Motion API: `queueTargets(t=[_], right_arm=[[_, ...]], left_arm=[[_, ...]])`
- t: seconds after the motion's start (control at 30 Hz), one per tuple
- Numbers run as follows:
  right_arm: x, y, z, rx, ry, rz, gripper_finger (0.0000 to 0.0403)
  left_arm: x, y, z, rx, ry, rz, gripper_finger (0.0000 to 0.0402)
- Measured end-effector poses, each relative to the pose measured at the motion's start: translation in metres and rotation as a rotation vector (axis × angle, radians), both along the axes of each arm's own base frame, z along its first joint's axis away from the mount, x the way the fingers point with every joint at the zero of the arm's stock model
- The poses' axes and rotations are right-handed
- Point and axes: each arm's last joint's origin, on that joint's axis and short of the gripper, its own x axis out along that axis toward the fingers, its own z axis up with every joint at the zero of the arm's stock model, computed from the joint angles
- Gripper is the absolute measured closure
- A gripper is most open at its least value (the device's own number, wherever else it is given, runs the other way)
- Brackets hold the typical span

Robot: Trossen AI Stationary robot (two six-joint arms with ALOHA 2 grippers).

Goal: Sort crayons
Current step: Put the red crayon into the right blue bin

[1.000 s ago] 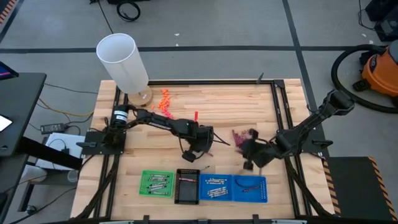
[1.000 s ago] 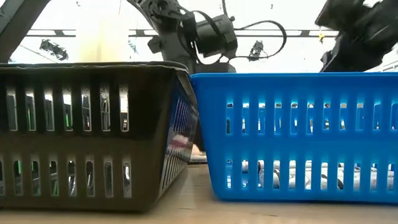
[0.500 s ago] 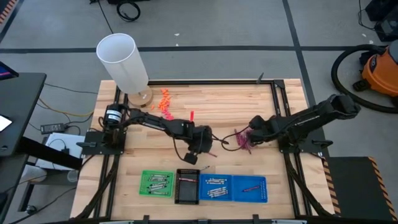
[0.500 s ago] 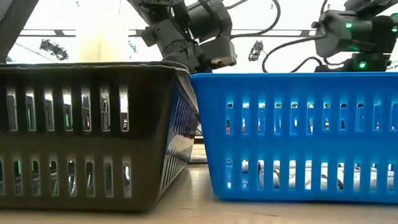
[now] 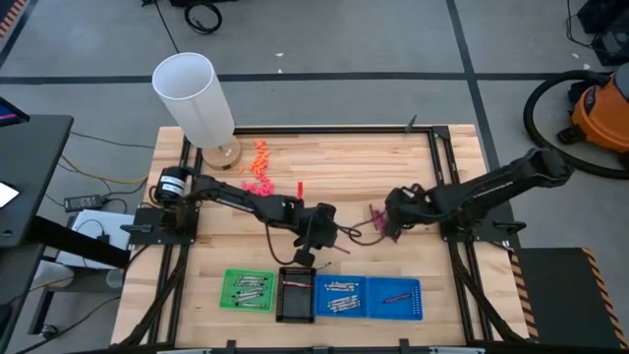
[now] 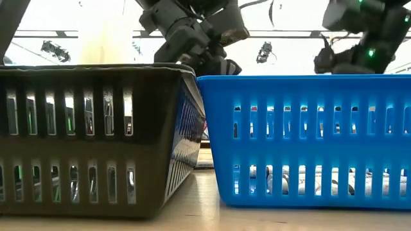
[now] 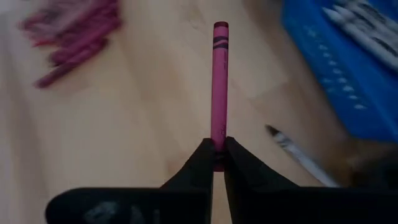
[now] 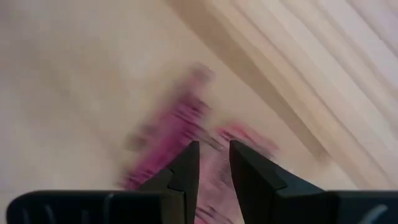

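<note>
We see the blue tray (image 5: 369,297) already holding sorted crayons, the loose magenta pile (image 5: 381,222) beneath our part-open right gripper (image 8: 208,163), and our left gripper (image 7: 217,158) pinching one magenta crayon (image 7: 219,81) by its end: light, stiff, brittle, waxy-slick, safer taken mid-shaft.

Four cameras on one worktop (image 5: 393,157)
Overhead looks down at a slant; low sits level behind the baskets (image 6: 308,141); both wrist cameras look closely at the magenta crayons (image 7: 74,37).

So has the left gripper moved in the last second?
Yes. The left gripper, shut on a magenta crayon, has moved closer to the black tray.
</note>
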Motion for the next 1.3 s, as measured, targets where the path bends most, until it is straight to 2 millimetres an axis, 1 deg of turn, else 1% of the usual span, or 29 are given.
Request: queueTargets(t=[0.1,0.23,0.37,0.53,0.67,0.8,1.07,1.17,1.3], right_arm=[[0.008,0.012,0.011,-0.030,-0.131,0.153,0.0304],[0.015,0.022,0.020,-0.068,-0.235,0.288,0.0299],[0.020,0.027,0.021,-0.084,-0.266,0.349,0.0282],[0.023,0.033,0.019,-0.106,-0.270,0.421,0.0249],[0.027,0.035,0.021,-0.134,-0.302,0.454,0.0239],[0.031,0.035,0.022,-0.176,-0.327,0.433,0.0240],[0.035,0.036,0.026,-0.242,-0.371,0.441,0.0244],[0.036,0.036,0.027,-0.246,-0.384,0.442,0.0254],[0.036,0.036,0.026,-0.237,-0.377,0.451,0.0284]], left_arm=[[0.002,0.005,0.003,0.040,-0.027,0.082,0.0381],[0.004,0.010,0.005,0.094,-0.066,0.164,0.0381],[0.007,0.013,0.007,0.136,-0.102,0.217,0.0381],[0.011,0.013,0.012,0.137,-0.171,0.238,0.0381],[0.015,0.013,0.017,0.127,-0.233,0.241,0.0381],[0.017,0.013,0.020,0.119,-0.271,0.243,0.0381],[0.018,0.014,0.020,0.113,-0.275,0.258,0.0381],[0.018,0.014,0.020,0.114,-0.275,0.259,0.0381],[0.018,0.014,0.020,0.114,-0.275,0.259,0.0381]])
